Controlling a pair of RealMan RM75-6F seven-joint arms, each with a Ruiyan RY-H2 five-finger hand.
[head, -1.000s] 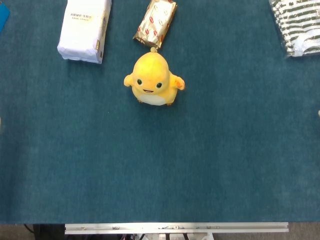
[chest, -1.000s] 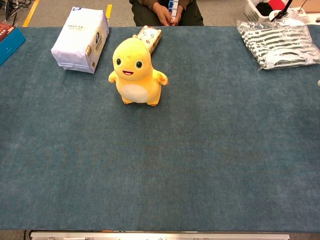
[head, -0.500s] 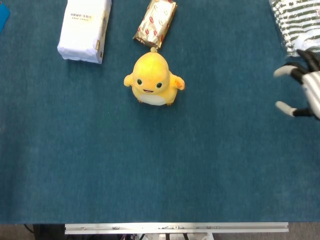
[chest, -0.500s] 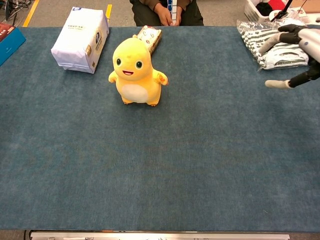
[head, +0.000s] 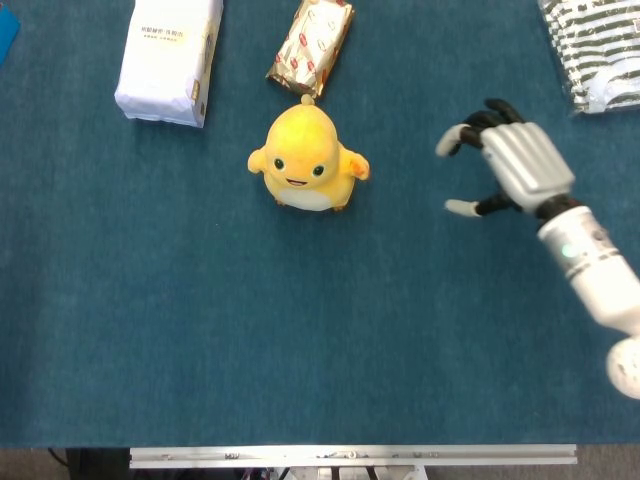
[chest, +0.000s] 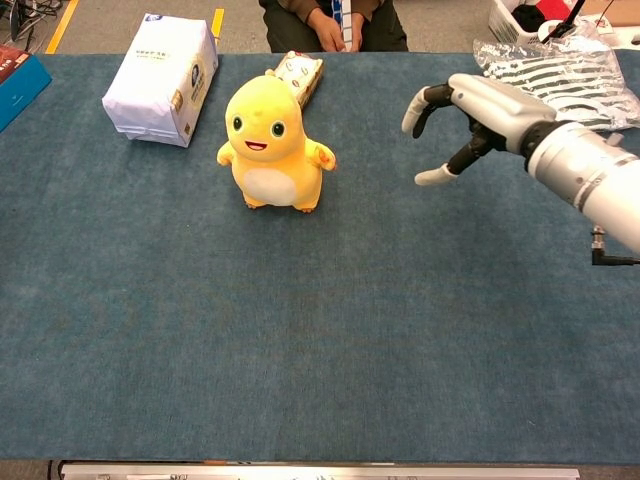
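A yellow plush toy (head: 307, 160) (chest: 270, 145) stands upright on the blue table cloth, facing me. My right hand (head: 505, 160) (chest: 465, 115) hovers over the cloth to the toy's right, well apart from it, fingers spread toward the toy and holding nothing. A gold-and-red snack packet (head: 312, 42) (chest: 299, 72) lies just behind the toy. A white tissue pack (head: 170, 58) (chest: 162, 78) lies at the back left. My left hand does not show in either view.
A clear bag of striped cloth (head: 592, 50) (chest: 560, 85) lies at the back right, behind my right arm. A blue box (chest: 15, 80) pokes in at the left edge. A seated person (chest: 330, 22) is behind the table. The table's front edge has a metal rail (head: 350, 455).
My right hand has come in from the right edge and moved left toward the plush toy, staying spread. The toy and the packs have not moved.
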